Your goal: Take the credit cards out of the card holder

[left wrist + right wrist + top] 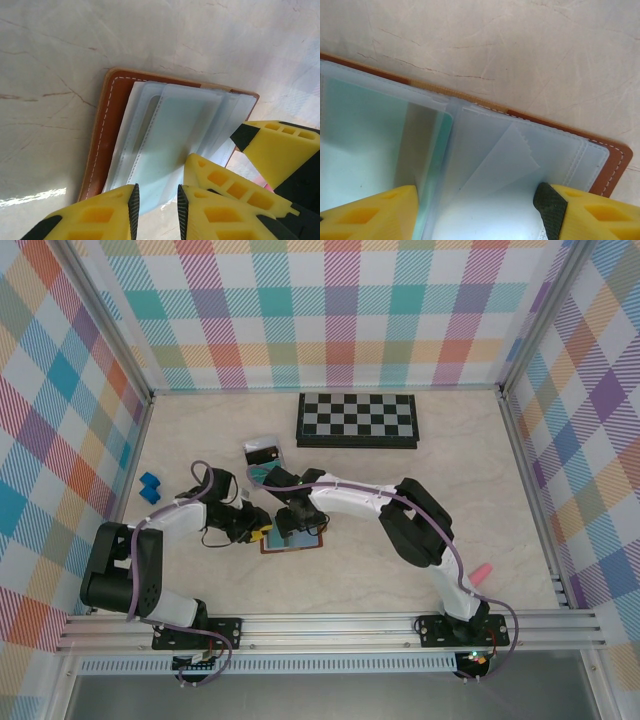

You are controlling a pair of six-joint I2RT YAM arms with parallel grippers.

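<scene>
The card holder (305, 542) lies open on the table, brown leather (97, 140) outside, clear sleeves (170, 135) fanned inside. My left gripper (262, 531) reaches it from the left. Its jaws (156, 210) stand narrowly open, with a pale sleeve's edge between the tips. My right gripper (298, 523) comes from the right and stands open (470, 220) over the sleeves; one of its fingers (275, 150) hangs close above the holder's right side. A teal credit card (350, 110) sits inside a sleeve. A dark card (265, 451) and a teal card (260, 475) lie on the table behind the holder.
A black-and-grey chessboard (357, 420) lies at the back. A small blue block (150, 487) sits at the left near the wall. A pink object (483, 572) lies at the right. Checked walls enclose the table on three sides.
</scene>
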